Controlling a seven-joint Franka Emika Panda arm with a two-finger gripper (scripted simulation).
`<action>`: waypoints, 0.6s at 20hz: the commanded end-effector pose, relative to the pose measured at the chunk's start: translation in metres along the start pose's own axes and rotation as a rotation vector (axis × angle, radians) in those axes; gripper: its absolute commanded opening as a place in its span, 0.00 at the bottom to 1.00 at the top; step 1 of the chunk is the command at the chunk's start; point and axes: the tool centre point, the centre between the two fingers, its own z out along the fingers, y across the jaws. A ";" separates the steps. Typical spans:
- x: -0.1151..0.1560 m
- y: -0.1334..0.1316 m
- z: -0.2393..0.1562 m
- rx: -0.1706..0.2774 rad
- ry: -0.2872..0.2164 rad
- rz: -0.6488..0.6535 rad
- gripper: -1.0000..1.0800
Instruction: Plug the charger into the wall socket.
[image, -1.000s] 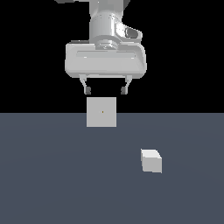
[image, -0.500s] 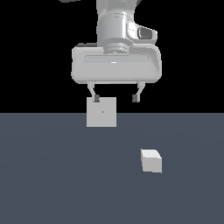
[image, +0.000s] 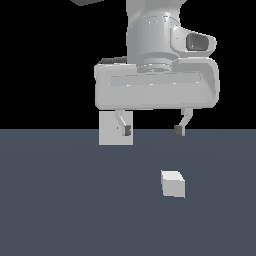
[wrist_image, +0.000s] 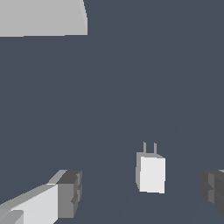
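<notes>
Nothing grasped yet: gripper (image: 151, 130) fingers spread apart, empty, above the charger (image: 173, 183); wall socket (image: 111, 131) waits at ten o'clock.

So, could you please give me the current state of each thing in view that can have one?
Gripper: open, empty, held above the floor.
Charger: lying loose on the floor, not gripped, not plugged in; two prongs show in the wrist view.
Wall socket: upright, nothing plugged in, partly hidden behind one fingertip.
</notes>
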 end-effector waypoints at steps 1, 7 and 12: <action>-0.007 0.008 0.008 -0.003 0.019 0.019 0.96; -0.019 0.022 0.022 -0.007 0.051 0.052 0.96; -0.025 0.029 0.029 -0.008 0.066 0.067 0.96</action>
